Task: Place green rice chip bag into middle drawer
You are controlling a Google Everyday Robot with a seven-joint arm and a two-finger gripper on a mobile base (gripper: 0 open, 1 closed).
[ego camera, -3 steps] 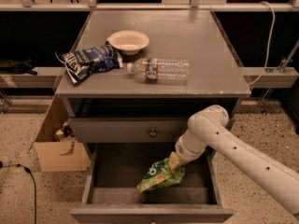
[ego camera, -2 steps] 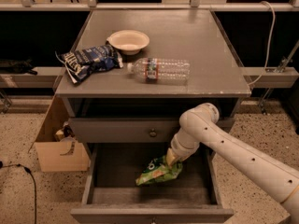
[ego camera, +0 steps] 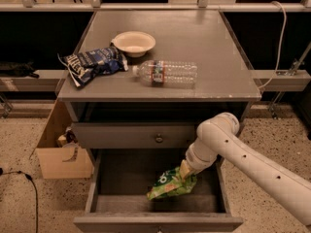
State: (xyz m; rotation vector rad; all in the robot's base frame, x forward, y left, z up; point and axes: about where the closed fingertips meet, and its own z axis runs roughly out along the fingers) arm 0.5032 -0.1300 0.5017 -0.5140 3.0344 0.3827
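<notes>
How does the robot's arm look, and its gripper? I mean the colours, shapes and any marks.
The arm is white and smooth, built of thick round tubes with a bulbous joint, and small dark dots run along its side. No cables show on it. The gripper, inside the open drawer at the green bag, is a narrower, pale tan piece.

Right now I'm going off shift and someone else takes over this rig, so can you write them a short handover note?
Tool: down inside the open middle drawer, at the top edge of the green rice chip bag; whether it grips the bag cannot be told.
Bag: inside the drawer box, right of centre, tilted.
Done: drawer is open and the bag is in it.
Left: confirm release, then lift the tool out.
</notes>
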